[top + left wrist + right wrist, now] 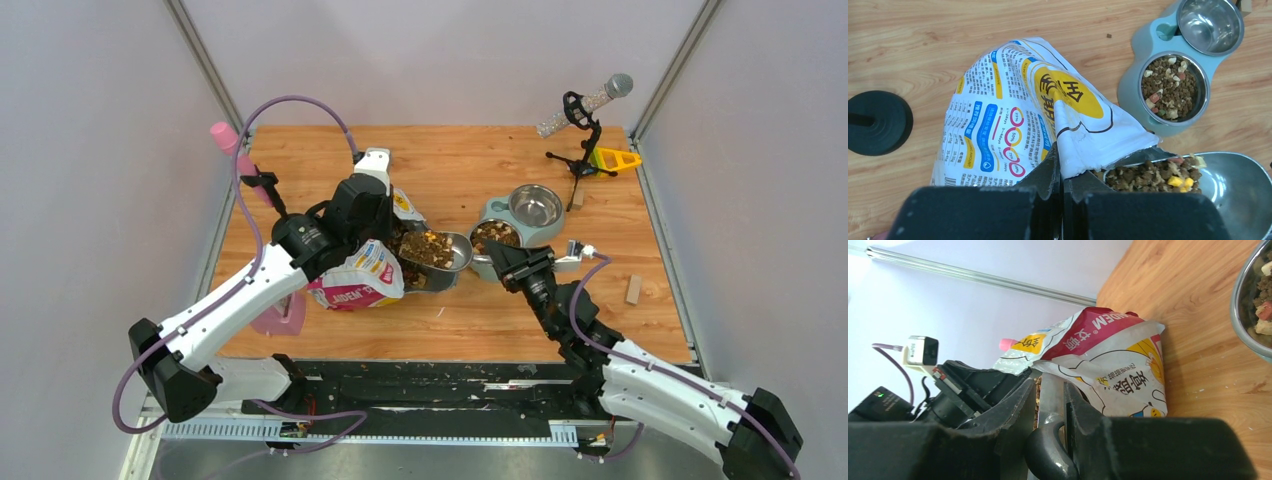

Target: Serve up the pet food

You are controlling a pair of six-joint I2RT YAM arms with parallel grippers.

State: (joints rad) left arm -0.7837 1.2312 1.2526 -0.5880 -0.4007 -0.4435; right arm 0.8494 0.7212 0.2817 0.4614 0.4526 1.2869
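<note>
The pet food (428, 247) fills a grey metal scoop (447, 255) lying at the mouth of a colourful bag (355, 282). More pet food (1168, 87) sits in the near bowl of a teal double feeder (497, 212). Its far steel bowl (536, 205) holds none. My left gripper (1062, 165) is shut on the bag's (1038, 110) torn top edge, just above the loaded scoop (1228, 182). My right gripper (1050, 390) is shut on the scoop's handle (1053, 395), with the bag (1108, 365) right behind it. From above, the right gripper (497, 252) is beside the filled bowl.
A microphone on a black stand (582, 125) and a yellow piece (615, 158) stand at the back right. A wooden block (633, 290) lies at the right. Pink objects (225, 135) (280, 315) sit at the left edge. A black round base (875, 122) is left of the bag.
</note>
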